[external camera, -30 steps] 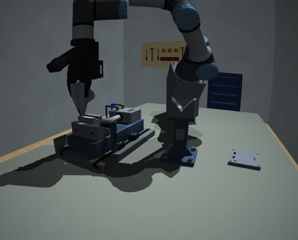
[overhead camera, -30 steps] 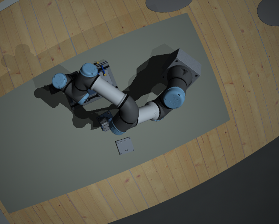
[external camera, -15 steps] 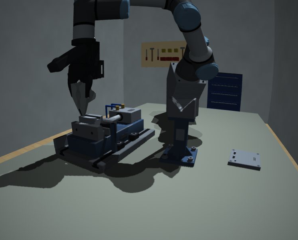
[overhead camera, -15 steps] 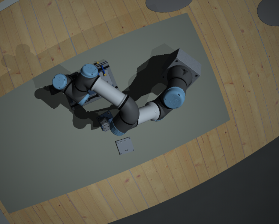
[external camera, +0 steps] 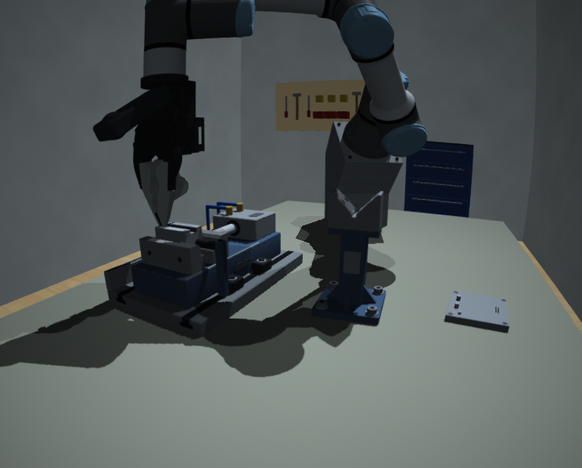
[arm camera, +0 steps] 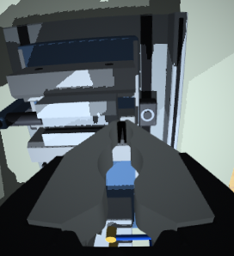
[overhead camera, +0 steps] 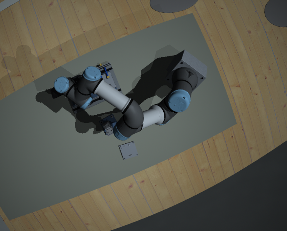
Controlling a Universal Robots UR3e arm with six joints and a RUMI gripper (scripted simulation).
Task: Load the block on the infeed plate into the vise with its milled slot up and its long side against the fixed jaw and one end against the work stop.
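The part (external camera: 177, 232) is a light grey block lying in the open vise (external camera: 196, 263), between the jaws. In the wrist view the part (arm camera: 72, 111) lies crosswise between the two jaws. My gripper (external camera: 159, 219) is shut and empty, pointing straight down, with its tips at the top of the part's far left end. In the wrist view the shut fingertips are at the part's right end, next to a small bracket with a round head (arm camera: 147, 115). I cannot tell whether the tips touch the part. In the overhead view the arm's wrist hides the gripper and most of the vise (overhead camera: 106, 74).
The air cylinder (external camera: 249, 224) with blue tubing sits at the vise's back end. The V-block (external camera: 357, 203) stands on its post right of the vise. The bare infeed plate (external camera: 478, 311) lies at the right. The arm's base block (overhead camera: 191, 67) is behind.
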